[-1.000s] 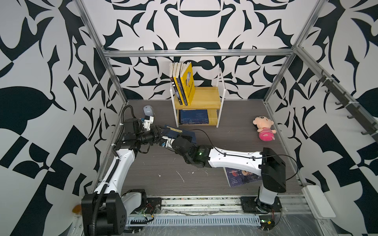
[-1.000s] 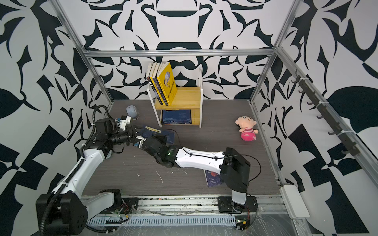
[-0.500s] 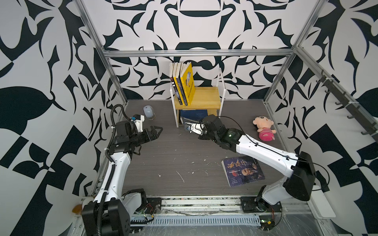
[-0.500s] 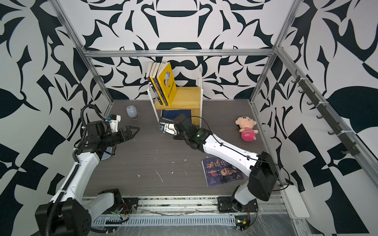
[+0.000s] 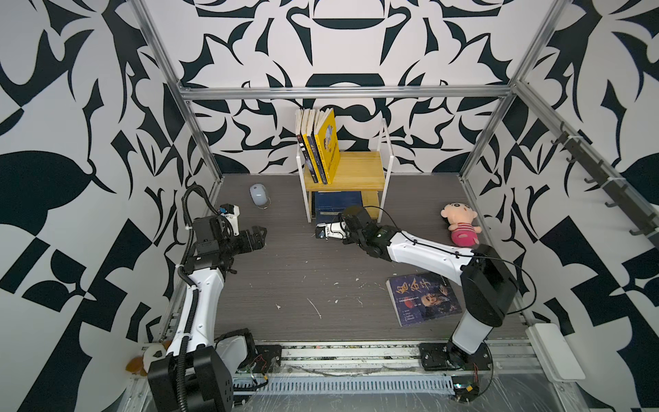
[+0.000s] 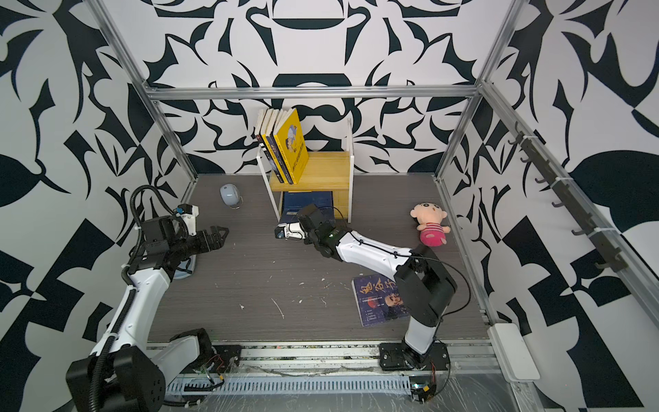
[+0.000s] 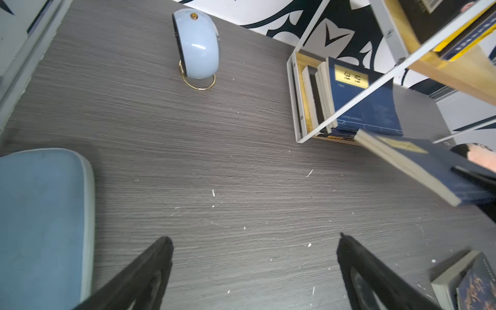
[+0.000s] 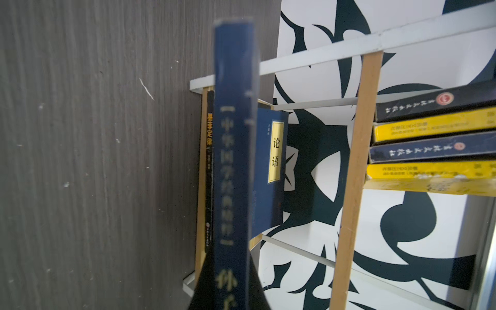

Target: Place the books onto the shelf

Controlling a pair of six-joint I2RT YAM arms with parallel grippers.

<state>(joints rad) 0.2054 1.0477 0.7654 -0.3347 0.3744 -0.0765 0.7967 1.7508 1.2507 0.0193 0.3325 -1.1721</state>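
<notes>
Now, right gripper (image 8: 230, 279) clamped on navy book (image 8: 233, 134), just before shelf (image 5: 356, 171) lower tier, left gripper (image 7: 254, 237) spread wide, empty.

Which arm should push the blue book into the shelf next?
The right arm. The right gripper is shut on the navy book, just in front of the lower tier of the shelf. The left gripper is open, empty and far off to the left.

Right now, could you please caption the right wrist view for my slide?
Right gripper shut on a navy book, spine toward the camera, shelf beyond.
</notes>
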